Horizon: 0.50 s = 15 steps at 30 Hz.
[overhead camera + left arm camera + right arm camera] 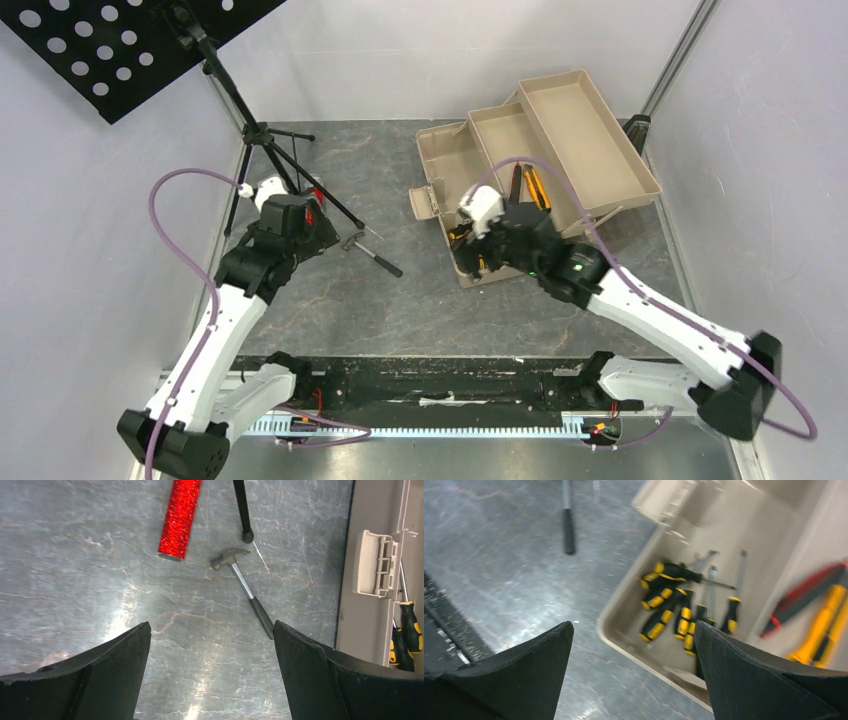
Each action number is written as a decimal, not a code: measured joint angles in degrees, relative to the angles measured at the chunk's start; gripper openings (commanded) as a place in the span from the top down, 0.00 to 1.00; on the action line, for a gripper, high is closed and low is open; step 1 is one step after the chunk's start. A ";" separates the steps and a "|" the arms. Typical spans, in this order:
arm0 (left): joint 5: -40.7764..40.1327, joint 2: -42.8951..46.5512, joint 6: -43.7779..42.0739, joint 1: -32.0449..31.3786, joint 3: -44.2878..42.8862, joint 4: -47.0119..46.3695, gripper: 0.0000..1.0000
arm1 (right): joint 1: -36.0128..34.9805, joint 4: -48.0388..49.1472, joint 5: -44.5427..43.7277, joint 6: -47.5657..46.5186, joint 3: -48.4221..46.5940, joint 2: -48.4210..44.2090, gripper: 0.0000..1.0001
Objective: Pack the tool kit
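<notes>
Left gripper (211,630): wide, empty, aimed at hammer (245,587), seemingly to grasp it.
Right gripper (634,627): wide, empty, over toolbox (624,610) holding screwdrivers (669,607).

The left arm (215,330) stretches forward along the left side, its left gripper (211,630) pointing down, jaws spread wide with nothing between them. The right arm (650,305) reaches forward and inward; the right gripper (634,627) likewise gapes wide, empty
</notes>
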<state>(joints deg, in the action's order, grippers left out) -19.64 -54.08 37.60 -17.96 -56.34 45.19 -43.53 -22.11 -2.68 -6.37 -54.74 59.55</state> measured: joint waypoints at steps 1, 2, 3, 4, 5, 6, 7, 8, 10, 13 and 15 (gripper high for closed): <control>-1.25 1.16 -1.14 0.00 -0.02 0.13 0.02 | -2.86 -0.11 -0.66 0.26 -1.22 2.29 0.06; -2.45 2.36 -2.16 0.00 -0.02 0.17 0.03 | -6.01 -0.20 -1.49 0.37 -2.78 4.94 0.06; -3.52 3.72 -3.10 0.00 0.02 0.11 0.02 | -8.81 -0.11 -2.19 0.39 -4.33 7.58 0.06; -4.50 4.94 -3.87 0.00 0.13 -0.09 0.02 | -10.54 -0.02 -2.64 0.42 -5.40 9.60 0.07; -5.68 6.71 -4.66 0.00 0.66 -0.76 0.02 | -12.96 -0.09 -3.28 0.42 -7.26 12.50 0.07; -6.73 8.61 -5.25 0.00 1.42 -1.25 0.02 | -14.49 -0.07 -3.56 0.42 -8.87 15.19 0.07; -7.82 10.43 -5.57 0.00 2.40 -1.90 0.02 | -15.87 0.04 -3.87 0.39 -10.84 18.27 0.08; -8.87 11.89 -5.79 0.00 3.34 -2.43 0.02 | -16.83 0.02 -4.17 0.39 -12.87 21.46 0.09; -11.08 15.39 -6.01 0.02 5.92 -3.54 0.02 | -17.94 -0.02 -4.48 0.39 -16.65 27.52 0.11; -13.73 19.34 -6.23 0.20 8.15 -4.02 0.02 | -18.34 -0.55 -5.07 0.39 -23.32 37.44 0.16; -15.34 21.29 -6.43 0.26 8.98 -4.74 0.02 | -18.34 -0.72 -5.42 0.35 -26.21 42.66 0.20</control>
<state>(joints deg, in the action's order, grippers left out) -34.98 -32.80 31.18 -17.69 -47.35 40.45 -61.87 -22.83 -8.10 -6.02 -80.95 102.21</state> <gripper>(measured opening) 0.976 0.852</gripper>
